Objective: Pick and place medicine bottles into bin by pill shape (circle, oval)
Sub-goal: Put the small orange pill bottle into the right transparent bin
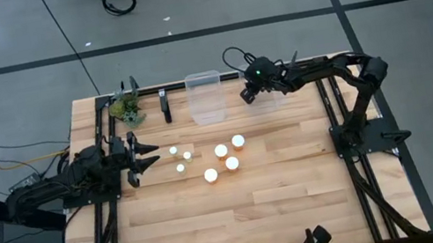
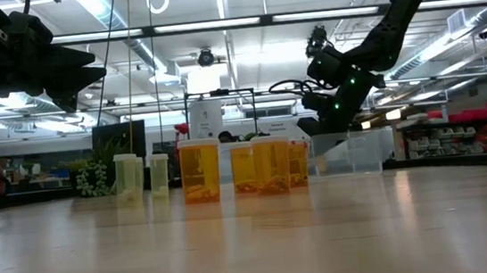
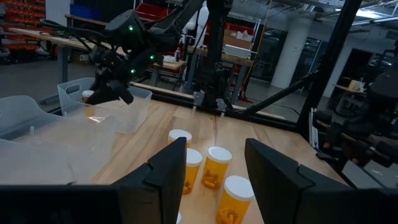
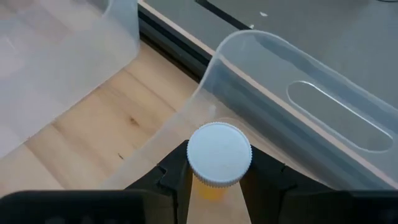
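Several medicine bottles with white caps [image 1: 221, 150] stand upright on the wooden table's middle; the low view shows their orange bodies [image 2: 199, 169]. My right gripper [image 1: 249, 93] is at the far edge over the right clear bin [image 1: 276, 93], shut on one more bottle [image 4: 219, 154]. A second clear bin [image 1: 205, 97] stands just left of it. My left gripper [image 1: 147, 156] hovers level and open at the table's left side, pointing at the bottle group, touching nothing. My right gripper pinches the bottle's orange body just under the white cap [image 4: 211, 185] between its two fingers [image 4: 177, 169], one on each side. The fingers slant down from the table's right. The bottle stays upright at the bin's wall [image 4: 298, 93]; its base is hidden.
A small green plant [image 1: 127, 109] and a black upright piece [image 1: 165, 105] stand at the far left edge. Black frame rails run along the table's left and right sides. Bare wood lies on the near half of the table [image 1: 244, 224].
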Motion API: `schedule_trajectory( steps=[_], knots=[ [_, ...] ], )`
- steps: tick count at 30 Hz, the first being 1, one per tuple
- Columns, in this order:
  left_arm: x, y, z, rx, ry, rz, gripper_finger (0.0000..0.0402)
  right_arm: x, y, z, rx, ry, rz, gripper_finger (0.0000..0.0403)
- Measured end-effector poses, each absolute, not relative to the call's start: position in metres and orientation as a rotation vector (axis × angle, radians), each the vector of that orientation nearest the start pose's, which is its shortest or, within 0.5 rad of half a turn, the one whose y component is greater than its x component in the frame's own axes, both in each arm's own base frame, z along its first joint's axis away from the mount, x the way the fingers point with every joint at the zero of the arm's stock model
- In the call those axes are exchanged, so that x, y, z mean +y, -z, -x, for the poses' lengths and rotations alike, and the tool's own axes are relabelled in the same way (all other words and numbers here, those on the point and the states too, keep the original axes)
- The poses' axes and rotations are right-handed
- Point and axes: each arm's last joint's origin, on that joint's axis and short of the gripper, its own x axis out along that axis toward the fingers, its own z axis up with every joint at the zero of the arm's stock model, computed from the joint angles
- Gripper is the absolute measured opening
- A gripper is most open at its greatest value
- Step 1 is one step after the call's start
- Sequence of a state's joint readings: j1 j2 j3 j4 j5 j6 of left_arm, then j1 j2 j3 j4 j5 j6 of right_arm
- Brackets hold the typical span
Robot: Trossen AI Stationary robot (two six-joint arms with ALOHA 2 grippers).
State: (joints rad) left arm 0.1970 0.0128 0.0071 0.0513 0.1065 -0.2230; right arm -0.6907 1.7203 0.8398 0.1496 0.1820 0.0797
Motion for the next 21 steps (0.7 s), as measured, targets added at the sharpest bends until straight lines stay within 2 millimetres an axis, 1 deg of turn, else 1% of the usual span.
schedule_trajectory(
  steps=[5, 21],
  knots=[
    [0.0161, -0.1699, -0.0965, -0.055, -0.085, 0.216, 0.0172, -0.2178, -0.1506, -0.2530, 0.690, 0.899, -0.245, 0.0125],
    [0.0161, -0.1699, -0.0965, -0.055, -0.085, 0.216, 0.0172, -0.2161, -0.1496, -0.2550, 0.682, 0.891, -0.261, 0.0125]
  ],
)
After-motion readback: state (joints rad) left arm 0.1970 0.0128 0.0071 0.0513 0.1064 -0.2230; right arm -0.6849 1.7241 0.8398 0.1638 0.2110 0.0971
